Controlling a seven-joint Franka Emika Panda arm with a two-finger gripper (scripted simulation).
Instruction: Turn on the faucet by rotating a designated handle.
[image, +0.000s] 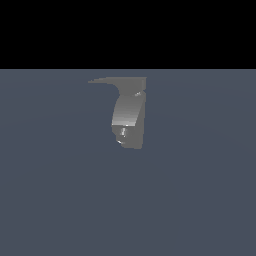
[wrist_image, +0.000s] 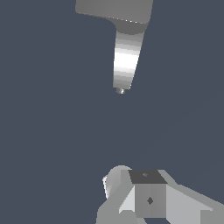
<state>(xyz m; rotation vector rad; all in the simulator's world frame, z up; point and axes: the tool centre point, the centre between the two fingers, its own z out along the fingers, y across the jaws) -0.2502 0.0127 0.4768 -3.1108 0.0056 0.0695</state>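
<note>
While my end effector (wrist_image: 151, 199) hangs well apart from the faucet (image: 129, 117), its handle (image: 112, 80) untouched, I cannot tell its opening.

Bare simulator scene: flat blue-grey floor (image: 50, 200)

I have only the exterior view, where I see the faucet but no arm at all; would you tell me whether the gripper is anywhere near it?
Observer: The wrist view shows the gripper, with a stretch of bare ground between it and the faucet.
Operator: Thank you. Is it touching the handle?
Observer: No. In the wrist view it touches no part of the fixture.
Operator: Are the jaws open?
Observer: I cannot tell. Only part of the gripper shows at the picture's edge, and no gap is clear.
</note>
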